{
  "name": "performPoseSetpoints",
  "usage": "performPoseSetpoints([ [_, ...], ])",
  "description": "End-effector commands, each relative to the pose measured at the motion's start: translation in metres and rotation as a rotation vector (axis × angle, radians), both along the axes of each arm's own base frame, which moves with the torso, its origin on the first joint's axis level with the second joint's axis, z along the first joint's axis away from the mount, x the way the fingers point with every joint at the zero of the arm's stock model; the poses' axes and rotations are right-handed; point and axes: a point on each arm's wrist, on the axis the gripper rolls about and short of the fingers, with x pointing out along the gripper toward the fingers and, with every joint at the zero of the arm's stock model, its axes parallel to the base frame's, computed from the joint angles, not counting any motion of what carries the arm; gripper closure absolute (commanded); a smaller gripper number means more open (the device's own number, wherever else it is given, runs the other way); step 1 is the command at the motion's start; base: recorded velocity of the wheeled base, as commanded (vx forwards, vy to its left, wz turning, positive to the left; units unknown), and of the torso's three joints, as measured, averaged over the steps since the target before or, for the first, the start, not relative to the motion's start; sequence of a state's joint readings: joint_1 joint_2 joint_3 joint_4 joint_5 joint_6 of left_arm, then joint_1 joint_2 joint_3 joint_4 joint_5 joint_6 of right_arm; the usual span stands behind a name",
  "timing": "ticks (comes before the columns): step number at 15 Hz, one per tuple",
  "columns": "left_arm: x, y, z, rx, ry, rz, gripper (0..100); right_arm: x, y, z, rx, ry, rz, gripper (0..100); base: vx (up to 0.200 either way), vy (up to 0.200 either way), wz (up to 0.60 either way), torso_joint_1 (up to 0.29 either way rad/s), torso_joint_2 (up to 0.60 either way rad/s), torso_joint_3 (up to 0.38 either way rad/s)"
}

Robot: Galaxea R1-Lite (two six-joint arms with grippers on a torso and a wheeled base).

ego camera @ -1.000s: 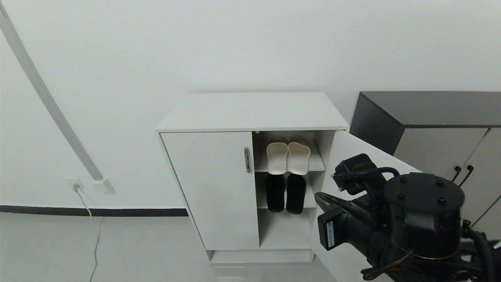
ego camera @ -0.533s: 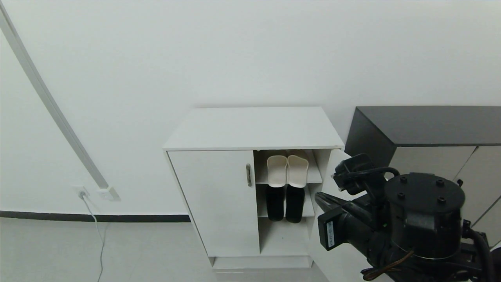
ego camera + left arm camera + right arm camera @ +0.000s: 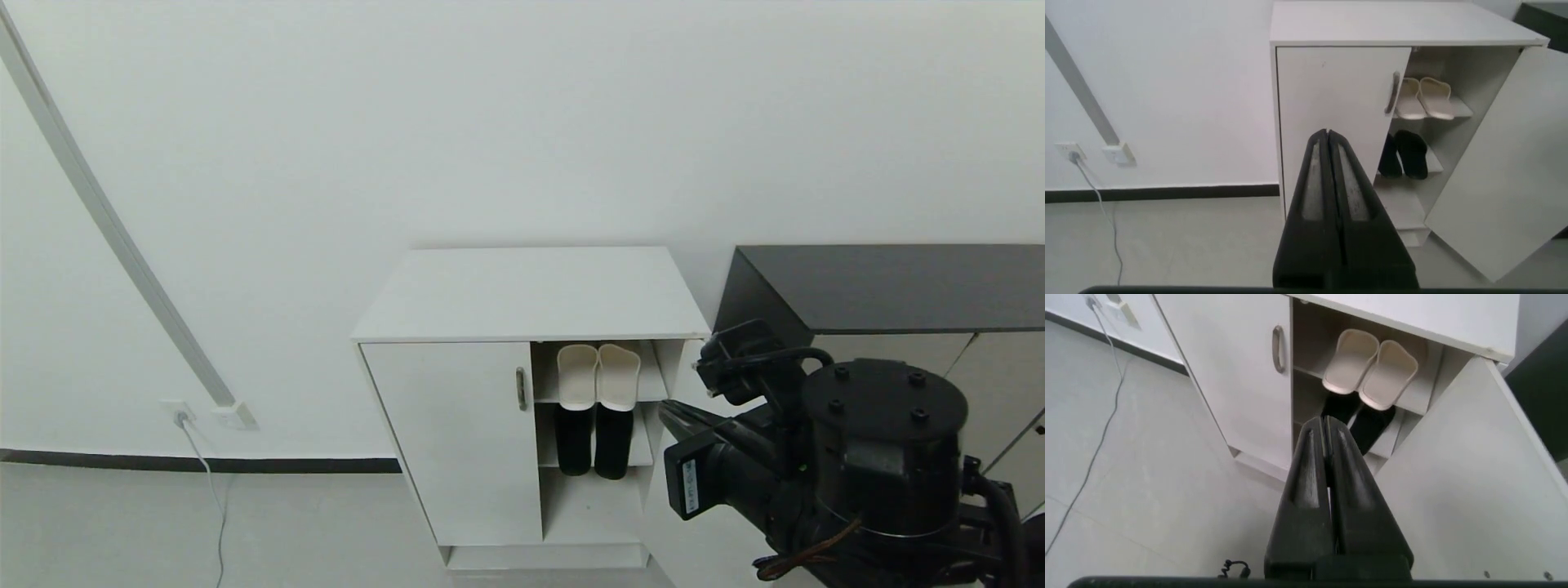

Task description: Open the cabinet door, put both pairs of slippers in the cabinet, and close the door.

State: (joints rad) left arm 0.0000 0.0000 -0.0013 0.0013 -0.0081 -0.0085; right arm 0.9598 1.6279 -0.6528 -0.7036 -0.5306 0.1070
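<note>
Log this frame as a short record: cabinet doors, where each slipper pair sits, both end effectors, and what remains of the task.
cabinet: white, against the wall
left door: shut
right door: open, swung outward
white slippers: inside, upper shelf, side by side
black slippers: inside, on the shelf just below the white pair
left end effector: shut, empty, clear of the cabinet
right end effector: shut, empty, pointing toward the open compartment, touching nothing
remaining: close the right door
</note>
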Motion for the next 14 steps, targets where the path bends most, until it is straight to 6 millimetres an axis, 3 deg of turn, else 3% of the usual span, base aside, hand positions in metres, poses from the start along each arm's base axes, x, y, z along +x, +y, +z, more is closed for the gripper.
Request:
performPoseSetpoints([
  [1,0.0001,0.0,-0.0004,-0.001,0.002,0.0,100,0.0013,-0.0002,-0.0013,-0.003,0.003,-0.004,100,0.0,0.0,0.0,0.041,-0.08,-0.041],
  [11,0.0001,0.0,-0.0004,-0.001,0.002,-0.001,100,0.0039,-0.0016,-0.0022,-0.007,0.004,-0.015,100,0.0,0.0,0.0,0.0,0.0,0.0],
  [14,0.0,0.0,0.0,-0.001,0.0,-0.001,100,0.0052,-0.0026,-0.0023,-0.008,0.006,-0.018,100,0.0,0.0,-0.6,0.001,0.0,0.002],
])
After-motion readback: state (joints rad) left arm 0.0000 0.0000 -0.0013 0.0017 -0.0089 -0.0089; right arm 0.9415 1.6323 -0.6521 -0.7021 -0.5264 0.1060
